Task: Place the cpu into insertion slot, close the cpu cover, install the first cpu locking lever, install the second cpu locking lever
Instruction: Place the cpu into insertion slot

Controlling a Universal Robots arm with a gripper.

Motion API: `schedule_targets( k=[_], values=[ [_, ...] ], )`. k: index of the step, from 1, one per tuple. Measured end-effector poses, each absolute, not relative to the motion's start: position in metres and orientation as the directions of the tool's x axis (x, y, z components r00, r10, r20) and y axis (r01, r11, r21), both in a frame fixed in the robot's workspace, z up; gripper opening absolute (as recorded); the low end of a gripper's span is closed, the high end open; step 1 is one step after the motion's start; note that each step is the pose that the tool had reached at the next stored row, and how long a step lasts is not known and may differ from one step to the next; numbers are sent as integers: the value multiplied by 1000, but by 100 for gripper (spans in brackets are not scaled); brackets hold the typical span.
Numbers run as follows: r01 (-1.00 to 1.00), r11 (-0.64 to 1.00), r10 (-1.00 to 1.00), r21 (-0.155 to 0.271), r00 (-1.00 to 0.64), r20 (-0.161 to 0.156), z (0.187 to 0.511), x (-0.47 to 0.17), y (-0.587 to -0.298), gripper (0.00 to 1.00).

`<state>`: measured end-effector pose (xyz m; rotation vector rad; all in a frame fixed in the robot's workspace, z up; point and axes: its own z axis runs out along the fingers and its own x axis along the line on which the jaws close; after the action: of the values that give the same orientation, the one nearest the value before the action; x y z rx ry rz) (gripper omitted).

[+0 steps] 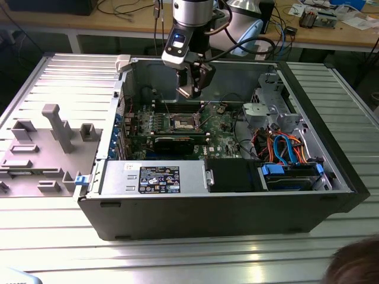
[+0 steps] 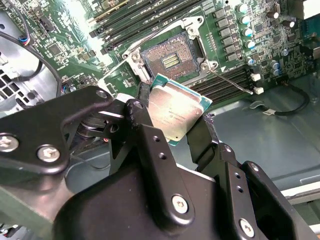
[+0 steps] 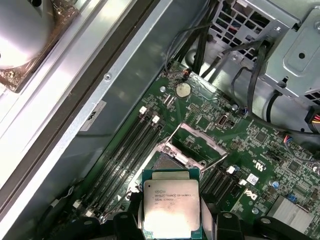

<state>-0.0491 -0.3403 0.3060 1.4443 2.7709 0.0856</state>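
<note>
- Computer case [image 1: 331, 177]: lies open on its side on the ribbed metal bench [image 1: 177, 260], in the middle of the exterior view.
- Tool [image 1: 193, 87]: hangs from the arm in the upper middle of the exterior view, inside the case opening and above the green motherboard [image 1: 222, 139].
- Tool state: clenched on the cpu [image 2: 176, 107]. In both wrist views a black finger [image 2: 141, 107] presses on each of two opposite edges of the chip.
- Cpu [image 3: 171, 207]: held clear of the board, dull silver top facing the first wrist camera, green edging showing round the metal lid. It is near the insertion slot [image 2: 169, 60] but not touching it.
- Insertion slot: bare, its contact field exposed, with no chip seated.
- Cpu cover [image 3: 202, 136]: swung up off the slot, and the board shows through its square opening.
- Locking lever [image 2: 231, 80]: a thin wire rod, unlatched, angled away from the slot over the black memory slots [image 3: 127, 150].
- Coin cell [image 3: 183, 90]: sits on the board beyond the slot, near the case wall.
- Grey fixture plate [image 1: 41, 148]: rests on the bench at the exterior view's left, beside the case.
- Drive bay with blue and orange cables [image 1: 284, 151]: at the exterior view's right, inside the case.
- A person's head [image 1: 352, 265]: lower right corner of the exterior view.
</note>
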Motion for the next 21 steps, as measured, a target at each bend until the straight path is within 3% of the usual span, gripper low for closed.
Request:
schedule_targets(
  k=[21],
  values=[
    [876, 478, 877, 56, -480, 11, 306, -49, -340, 55]
  ],
)
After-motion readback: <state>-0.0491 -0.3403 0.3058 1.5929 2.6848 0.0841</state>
